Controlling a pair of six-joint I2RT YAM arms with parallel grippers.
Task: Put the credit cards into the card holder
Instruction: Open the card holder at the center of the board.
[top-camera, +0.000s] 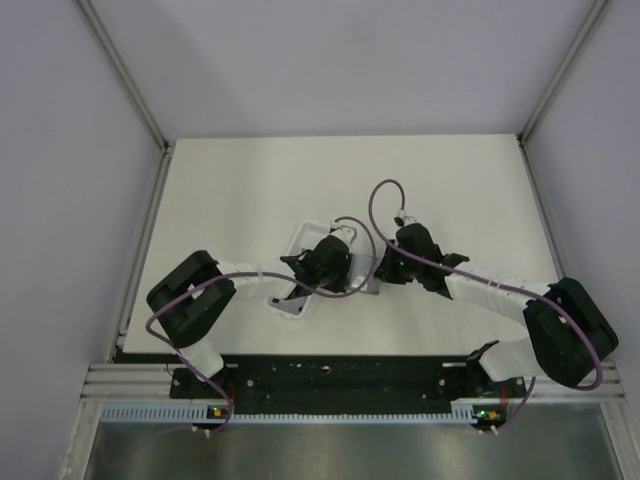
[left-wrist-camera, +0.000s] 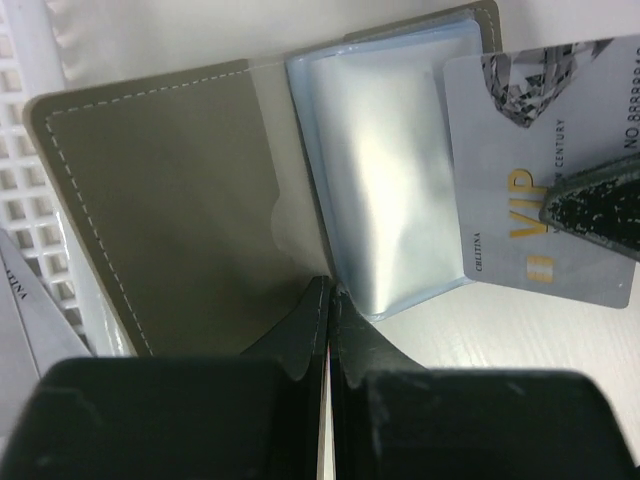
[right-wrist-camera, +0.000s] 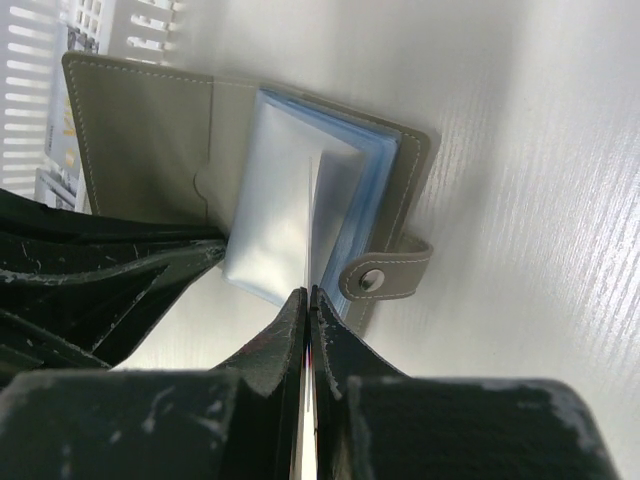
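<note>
From where I stand, the white lattice tray (left-wrist-camera: 18, 190) is farthest left, and the left flap of the card holder (left-wrist-camera: 160, 200) runs right up against it. A second card (left-wrist-camera: 14, 310) lies at the tray's near edge. Its print is cut off and I can make out only "TINA".

The card holder lies open on the white table (right-wrist-camera: 520, 150), near the middle and just ahead of both wrists. Its olive-grey flap has pale stitching, and a stack of clear bluish sleeves (left-wrist-camera: 380, 180) sits to the right of it. The left gripper (left-wrist-camera: 328, 295) has its fingers pressed together, with the tips at the holder's near edge where the flap meets the sleeves. I cannot tell whether anything is pinched there.

The right gripper (right-wrist-camera: 308, 295) is clamped on the VIP card (left-wrist-camera: 500, 180), which reaches over the right side of the sleeves. The card reads "VIP" in gold, then "CENTURY" and a number beginning "NO.88888". A small word beside the gold letters is too fine to read. The snap strap (right-wrist-camera: 385, 275) sticks out from the holder's right edge.

To the right and behind, the table lies open as far as the metal frame posts.
</note>
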